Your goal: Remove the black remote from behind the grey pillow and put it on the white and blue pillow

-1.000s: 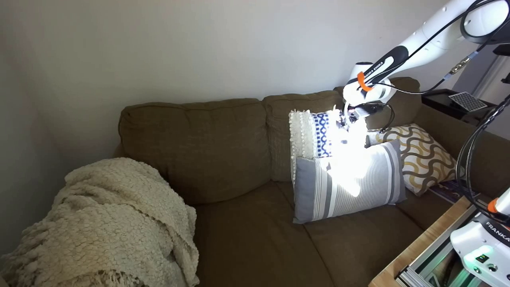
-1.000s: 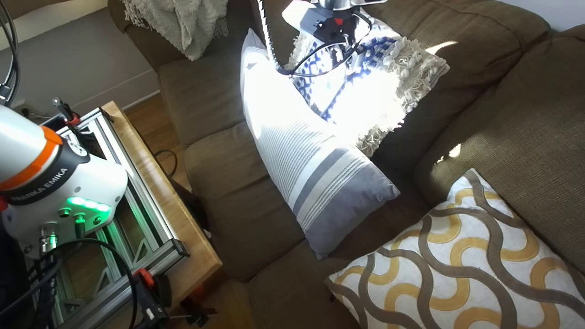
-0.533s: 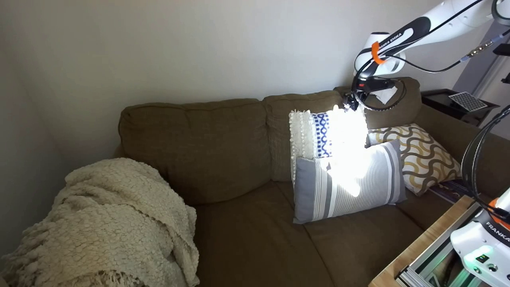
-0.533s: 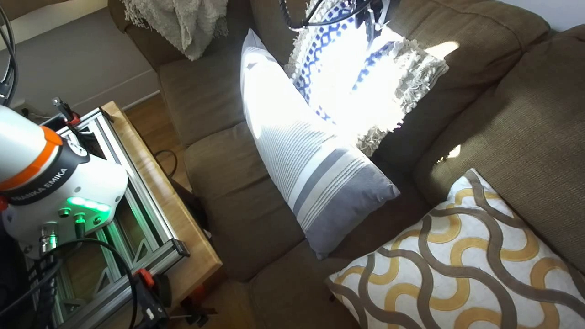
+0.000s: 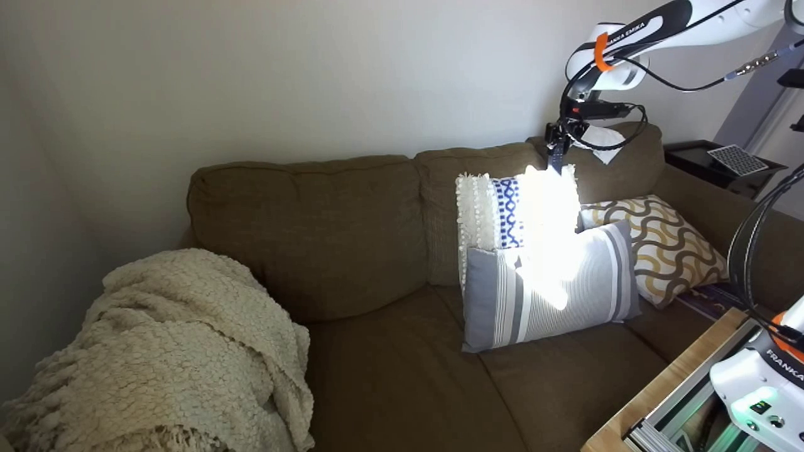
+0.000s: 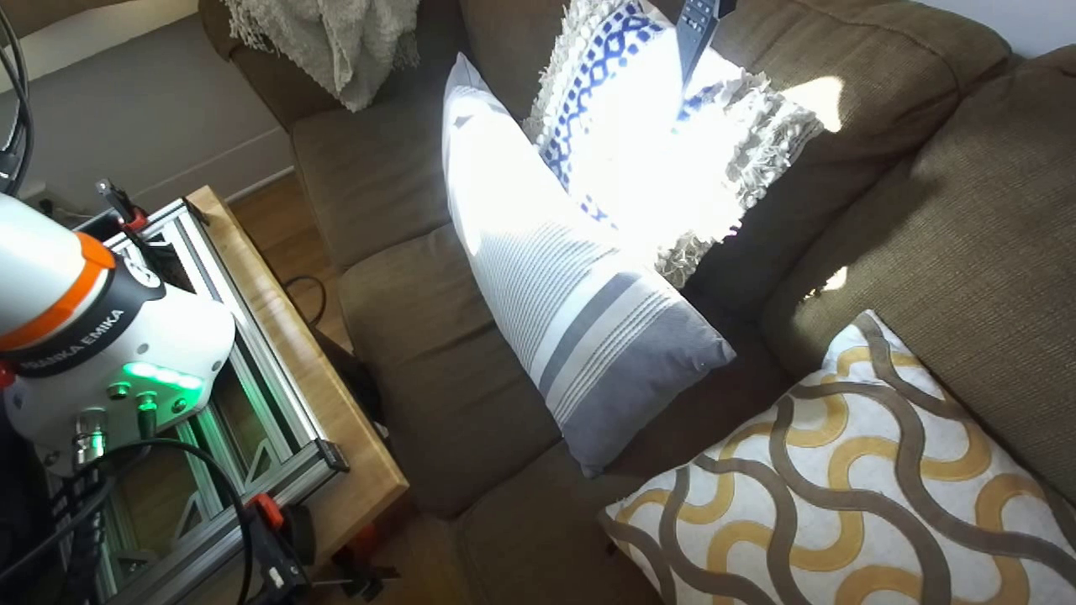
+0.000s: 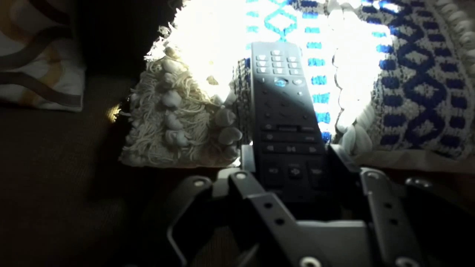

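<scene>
The black remote (image 7: 284, 107) points away from my gripper (image 7: 293, 155), buttons toward the wrist camera, one end between the fingers, which are shut on its sides. In an exterior view the gripper (image 5: 556, 139) is above the top edge of the white and blue pillow (image 5: 507, 210), with the remote (image 5: 555, 159) hanging down from it. The remote (image 6: 696, 35) also shows over that pillow (image 6: 601, 71) from above, where the gripper is out of frame. Glare hides whether its lower end touches the fabric. The grey pillow (image 6: 609, 391) leans in front of the white and blue one.
A brown-and-white lattice pillow (image 6: 841, 470) lies beside the grey one on the brown sofa (image 5: 370, 376). A cream blanket (image 5: 182, 351) covers the far end. The arm's base stands on a wooden table (image 6: 370, 454) before the sofa. Strong sunlight washes out the pillows' middle.
My gripper has risen from in front of the white and blue pillow to above its top edge, carrying the remote, which now shows clearly in both exterior views. The pillows look unmoved.
</scene>
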{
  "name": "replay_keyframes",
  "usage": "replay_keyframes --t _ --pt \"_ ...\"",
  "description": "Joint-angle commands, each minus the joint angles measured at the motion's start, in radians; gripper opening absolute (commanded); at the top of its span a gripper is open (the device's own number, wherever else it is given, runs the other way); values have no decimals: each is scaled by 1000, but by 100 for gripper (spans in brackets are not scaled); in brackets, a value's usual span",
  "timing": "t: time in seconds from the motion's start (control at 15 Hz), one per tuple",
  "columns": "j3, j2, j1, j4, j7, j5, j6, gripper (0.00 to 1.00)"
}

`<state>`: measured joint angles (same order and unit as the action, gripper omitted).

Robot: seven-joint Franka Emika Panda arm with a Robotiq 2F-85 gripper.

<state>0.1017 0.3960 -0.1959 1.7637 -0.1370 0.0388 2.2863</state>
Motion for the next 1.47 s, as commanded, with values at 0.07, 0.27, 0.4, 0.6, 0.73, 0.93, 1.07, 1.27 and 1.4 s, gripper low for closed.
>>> replay_keyframes --t 0.07,0.27,0.4,0.6,0.73,0.93,1.07,1.27,1.4 --pt "2 34 -12 4 4 19 51 27" --pt "-6 55 -26 -33 -8 38 65 27" --pt "-5 69 -27 -67 -4 44 64 27" --pt "-8 90 -28 -129 -5 44 58 27" --pt "-11 118 -30 -170 -11 44 55 27" --pt "-15 177 -36 -228 -14 47 62 27" --pt "-22 216 -43 -260 -21 53 68 27" --pt "-31 264 -50 -305 -25 56 69 27" --pt "-36 290 -54 -329 -24 54 75 27"
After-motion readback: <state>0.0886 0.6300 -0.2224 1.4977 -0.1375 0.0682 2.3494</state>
